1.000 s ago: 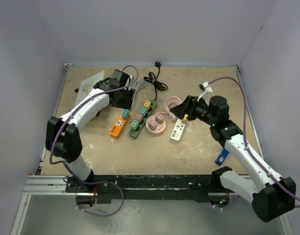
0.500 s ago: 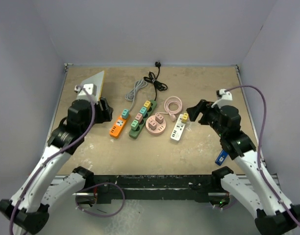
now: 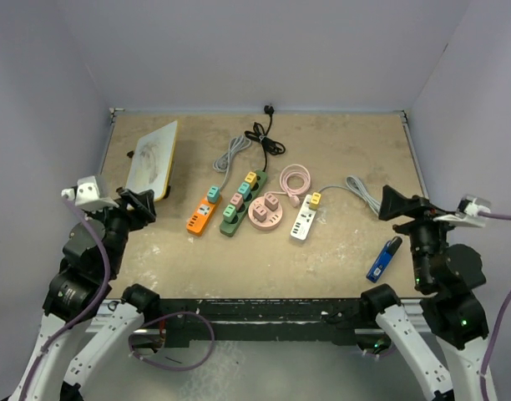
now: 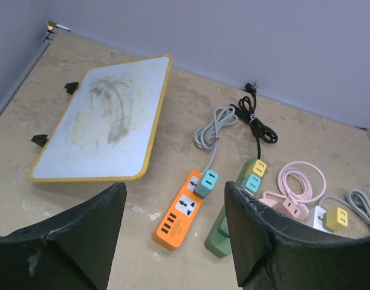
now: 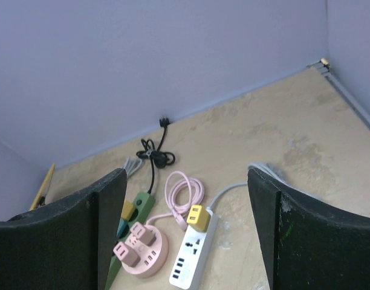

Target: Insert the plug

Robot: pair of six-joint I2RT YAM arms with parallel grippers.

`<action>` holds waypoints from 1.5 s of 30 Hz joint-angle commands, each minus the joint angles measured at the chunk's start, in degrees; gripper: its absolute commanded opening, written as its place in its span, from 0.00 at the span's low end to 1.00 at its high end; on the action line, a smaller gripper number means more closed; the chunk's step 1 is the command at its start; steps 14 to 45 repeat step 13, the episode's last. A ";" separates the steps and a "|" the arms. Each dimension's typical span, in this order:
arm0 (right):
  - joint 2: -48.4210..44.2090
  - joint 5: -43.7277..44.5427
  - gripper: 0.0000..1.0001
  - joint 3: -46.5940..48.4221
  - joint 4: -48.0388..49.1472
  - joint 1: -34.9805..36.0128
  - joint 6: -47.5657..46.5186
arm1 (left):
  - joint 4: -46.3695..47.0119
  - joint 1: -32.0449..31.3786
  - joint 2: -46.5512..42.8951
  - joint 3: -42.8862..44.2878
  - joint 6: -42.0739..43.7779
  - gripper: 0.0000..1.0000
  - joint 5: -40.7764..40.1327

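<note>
- Yellow plug [image 3: 316, 199] sits seated in the end of the white strip [image 3: 303, 222], mid-surface [image 3: 339, 150].
- We've pulled both arms up and out to the sides, well apart from it.
- Our left hand [image 4: 174, 192] and right hand [image 5: 185, 178] gape wide, empty; insertion looks done.

Pretty sure it's a robotics lab test cell: plain lavender panel walls [image 3: 255, 50] box in a scuffed beige tabletop [image 3: 339, 142], silver aluminium mounting rail [image 3: 72, 316] along the tabletop's near edge.
</note>
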 commanded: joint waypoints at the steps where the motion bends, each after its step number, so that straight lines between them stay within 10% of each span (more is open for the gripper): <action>1: -2.83 4.71 0.83 2.75 -1.46 -0.25 -1.50 | -0.68 0.21 -1.79 3.43 -0.53 0.64 -4.35; 45: -3.94 3.19 0.83 2.74 -1.81 -0.26 0.02 | -1.55 0.24 -3.00 5.34 0.05 0.66 -6.11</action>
